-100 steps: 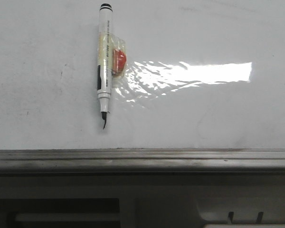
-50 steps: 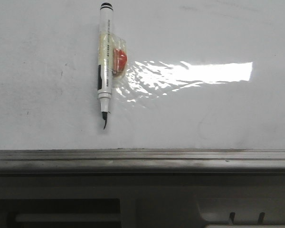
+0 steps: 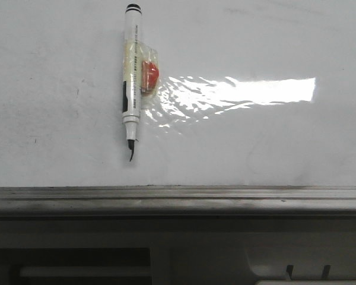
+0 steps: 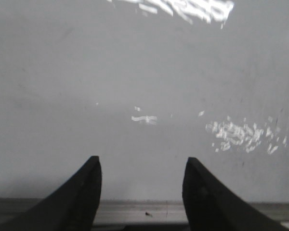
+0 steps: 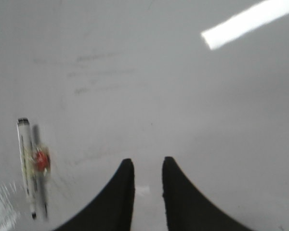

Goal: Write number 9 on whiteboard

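Front view: marker (image 3: 131, 71) lies on the whiteboard (image 3: 255, 142), cap end away from the robot, tip toward the grey rail (image 3: 178, 193). White barrel, black end cap, black nib. Clear tape wraps the barrel, with a red blob (image 3: 149, 74) stuck to its right side. A short black tick (image 3: 130, 155) sits at the nib, touching it. No 9 on the board; only that tick and faint smudges. Bright glare strip (image 3: 249, 90) runs right of the marker, crinkled near the tape.

Neither gripper shows in the front view.

Left gripper (image 4: 142, 180): jaws wide apart, nothing between them. It hangs over bare board near the rail (image 4: 135, 209), which crosses between the fingertips. Marker not visible from this wrist.

Right gripper (image 5: 148, 178): jaws apart with only a narrow gap, nothing held. Over bare board, well apart from the marker (image 5: 28, 166), which shows off to one side with its shadow alongside. Picture is blurred, so tape and red blob (image 5: 41, 160) are only rough shapes. Glare strip (image 5: 248, 21) at far corner.

Dark equipment below the rail in the front view, too dim to identify.
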Tool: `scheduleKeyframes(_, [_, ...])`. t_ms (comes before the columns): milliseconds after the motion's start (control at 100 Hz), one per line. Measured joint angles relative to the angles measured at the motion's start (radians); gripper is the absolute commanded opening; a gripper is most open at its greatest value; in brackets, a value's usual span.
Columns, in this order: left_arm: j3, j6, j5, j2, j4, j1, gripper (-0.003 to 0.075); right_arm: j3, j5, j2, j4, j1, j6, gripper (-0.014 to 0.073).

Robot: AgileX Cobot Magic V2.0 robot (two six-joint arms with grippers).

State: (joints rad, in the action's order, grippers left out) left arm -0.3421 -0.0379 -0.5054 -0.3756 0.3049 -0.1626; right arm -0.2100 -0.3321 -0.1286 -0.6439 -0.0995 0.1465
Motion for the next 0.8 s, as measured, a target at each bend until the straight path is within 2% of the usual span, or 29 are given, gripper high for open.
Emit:
scheduleKeyframes(130, [-0.05,0.168,-0.086,-0.134,0.102,-0.003,0.0368,-0.111,-0.169,-0.126,0.09,0.0,0.001,0.0363])
scheduleKeyframes(210, [-0.069,0.246,-0.087,-0.189,0.208,-0.042,0.036,-0.179,-0.258,-0.212,0.127,0.0,0.002,0.0376])
scheduleKeyframes(360, [-0.113,0.319,-0.079,-0.302,0.294,-0.159,0.0277,-0.304,-0.381,-0.345,0.193,0.0,0.002,0.0376])
scheduleKeyframes(520, [-0.178,0.329,-0.036,-0.444,0.34,-0.324,0.0275,-0.374,-0.397,-0.438,0.243,0.0,0.002,0.0376])
scheduleKeyframes(670, [-0.241,0.33,0.108,-0.568,0.382,-0.488,0.0275,-0.382,-0.391,-0.475,0.254,0.0,0.005,0.0376])
scheduleKeyframes(800, [-0.283,0.33,0.2,-0.678,0.441,-0.571,0.0275,-0.382,-0.391,-0.478,0.255,0.0,0.005,0.0376])
